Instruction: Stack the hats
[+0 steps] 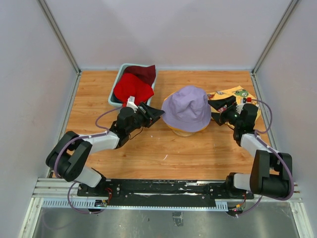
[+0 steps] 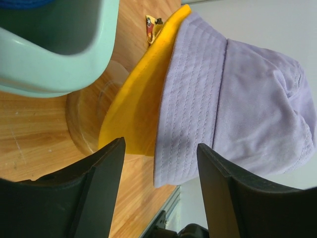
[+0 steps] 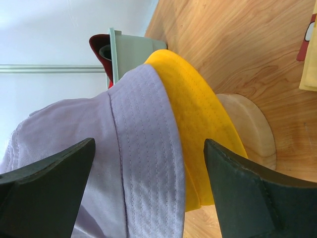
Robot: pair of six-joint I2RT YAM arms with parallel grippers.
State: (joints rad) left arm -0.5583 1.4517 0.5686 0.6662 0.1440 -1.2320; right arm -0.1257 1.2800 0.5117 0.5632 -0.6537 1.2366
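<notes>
Mid counter [image 1: 148, 148]: lavender hat [image 1: 187, 106] sits over yellow hat [image 3: 198, 124] on wooden stand [image 3: 250, 126]. L pincer [image 1: 156, 115] & R pincer [image 1: 214, 111] both apart, empty, either side of brim. In tub [image 1: 113, 96] back-left: red hat [image 1: 132, 88], maroon hat [image 1: 146, 73].

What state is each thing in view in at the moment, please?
lavender hat, topmost on the wooden stand.
yellow hat, on the wooden stand, under the lavender hat.
red hat, in the teal tub, not yet stacked.
maroon hat, at the teal tub's far end, not yet stacked.
left end effector, open, empty.
right end effector, open, empty.
printed cloth, lying flat on the table.
</notes>
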